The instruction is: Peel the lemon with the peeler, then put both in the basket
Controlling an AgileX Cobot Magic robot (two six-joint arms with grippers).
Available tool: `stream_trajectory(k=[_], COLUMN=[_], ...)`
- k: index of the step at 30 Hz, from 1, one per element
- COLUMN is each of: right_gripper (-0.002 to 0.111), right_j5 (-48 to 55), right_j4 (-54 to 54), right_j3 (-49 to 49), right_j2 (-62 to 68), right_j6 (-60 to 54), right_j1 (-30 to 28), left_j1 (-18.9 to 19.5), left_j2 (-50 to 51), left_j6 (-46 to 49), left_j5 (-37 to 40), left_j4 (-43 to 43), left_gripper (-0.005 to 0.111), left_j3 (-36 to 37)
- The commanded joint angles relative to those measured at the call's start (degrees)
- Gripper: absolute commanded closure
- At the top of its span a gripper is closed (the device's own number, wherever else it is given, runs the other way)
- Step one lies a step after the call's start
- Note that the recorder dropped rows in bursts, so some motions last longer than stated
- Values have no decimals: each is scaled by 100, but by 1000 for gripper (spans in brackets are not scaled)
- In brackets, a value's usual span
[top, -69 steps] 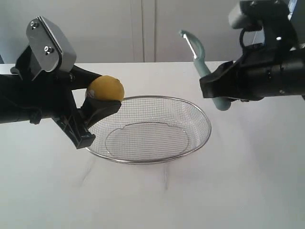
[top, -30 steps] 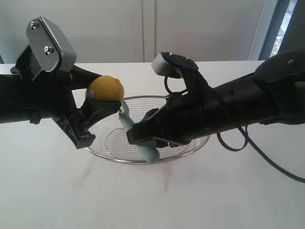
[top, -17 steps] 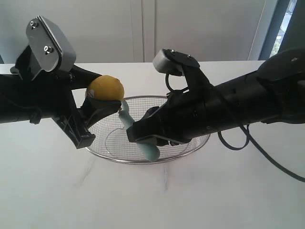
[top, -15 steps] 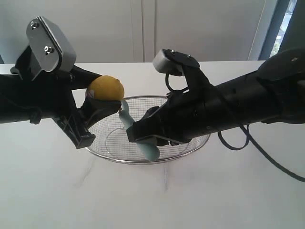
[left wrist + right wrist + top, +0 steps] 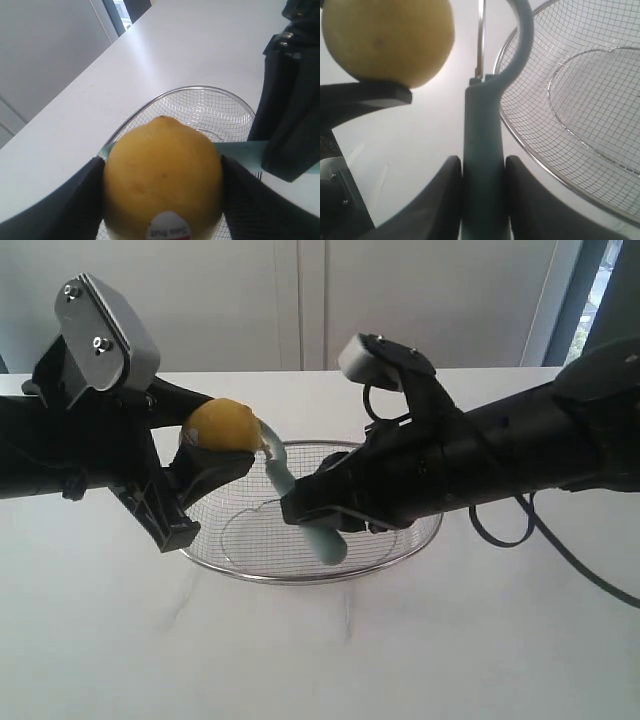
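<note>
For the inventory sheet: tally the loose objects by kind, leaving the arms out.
lemon: 1
peeler: 1
wire mesh basket: 1
Total: 3

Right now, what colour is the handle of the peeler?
The peeler handle is teal-blue. The right wrist view shows it best, up close between the gripper's fingers.

You have bright, soft daylight, with a window (image 5: 598, 290) glaring beyond the right arm (image 5: 520, 445). The basket (image 5: 270, 578) throws only a faint shadow. Between the left gripper's (image 5: 162, 192) fingers (image 5: 70, 205) the lemon (image 5: 162, 160) looks slightly blurred.
</note>
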Motion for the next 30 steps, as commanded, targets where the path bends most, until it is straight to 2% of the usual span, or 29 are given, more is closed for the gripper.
stream_trajectory(k=[1, 21, 30], right_gripper=[108, 108, 108], right_j5=[132, 59, -292], right_j4=[82, 82, 64], right_j3=[-56, -56, -56], right_j2=[-83, -684, -696], right_j6=[-6, -6, -6], right_j1=[-63, -63, -68], left_j1=[-25, -25, -25], left_j2=[-46, -46, -46], left_j6=[191, 191, 191], left_j5=[120, 120, 120], left_j4=[-86, -86, -86], left_gripper=[107, 107, 107], left_j3=[2, 2, 2])
